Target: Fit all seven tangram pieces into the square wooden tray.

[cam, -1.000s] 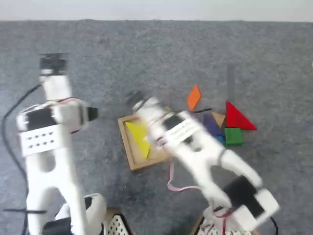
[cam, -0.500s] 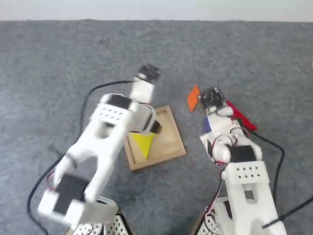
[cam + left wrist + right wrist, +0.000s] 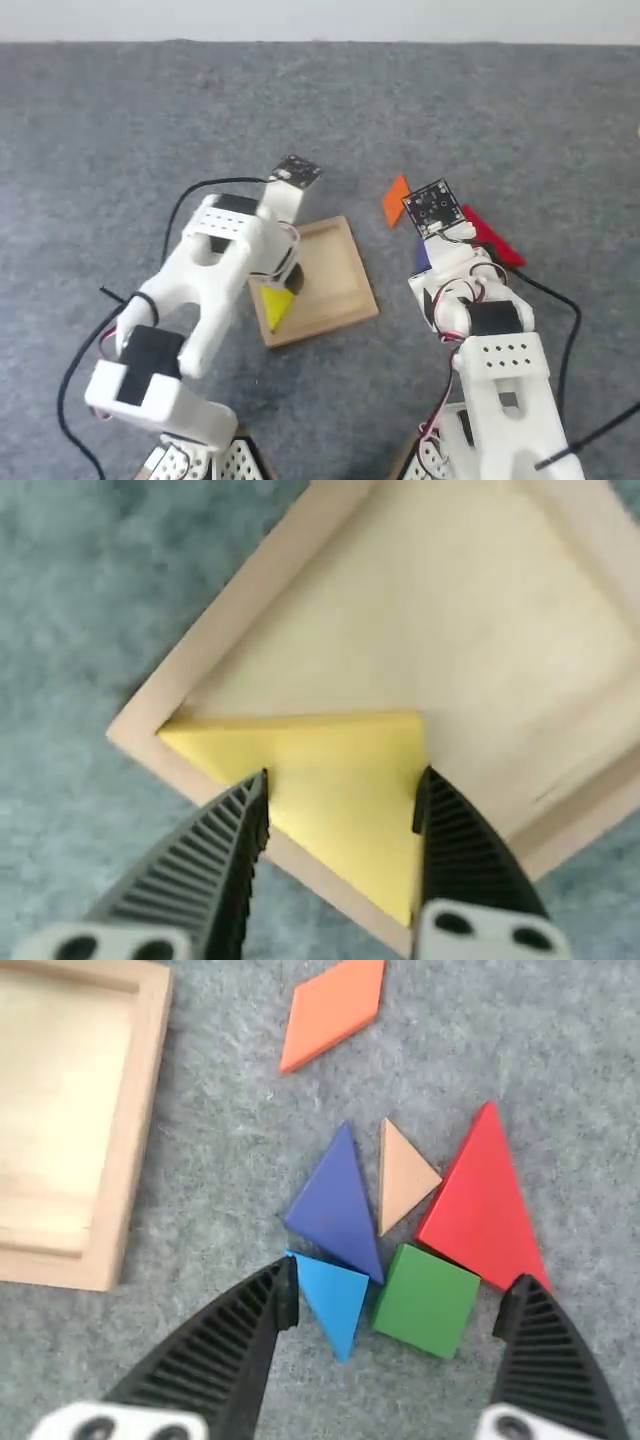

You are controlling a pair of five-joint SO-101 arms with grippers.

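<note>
The square wooden tray (image 3: 345, 285) lies at mid-table. A yellow triangle (image 3: 335, 780) lies flat in one corner of the tray (image 3: 230, 610). My left gripper (image 3: 340, 795) hangs open just above it, one finger on either side. My right gripper (image 3: 400, 1290) is open above the loose pieces beside the tray. Below it are the green square (image 3: 427, 1300), light blue triangle (image 3: 335, 1295), dark blue triangle (image 3: 332, 1208), tan triangle (image 3: 402, 1175) and red triangle (image 3: 480, 1205). The orange parallelogram (image 3: 333, 1008) lies apart, farther out. In the high view the right arm (image 3: 470, 300) covers most of the cluster.
Grey carpet covers the table all round. The tray's rim (image 3: 135, 1160) lies a short way from the dark blue triangle. In the high view the orange parallelogram (image 3: 396, 199) and the red triangle (image 3: 490, 237) show past the right arm. The left arm (image 3: 230, 260) spans the tray's far-left corner.
The left arm swung from the table's left side over the tray and lowered onto the yellow triangle. The right arm drew back from the tray to above the loose pieces.
</note>
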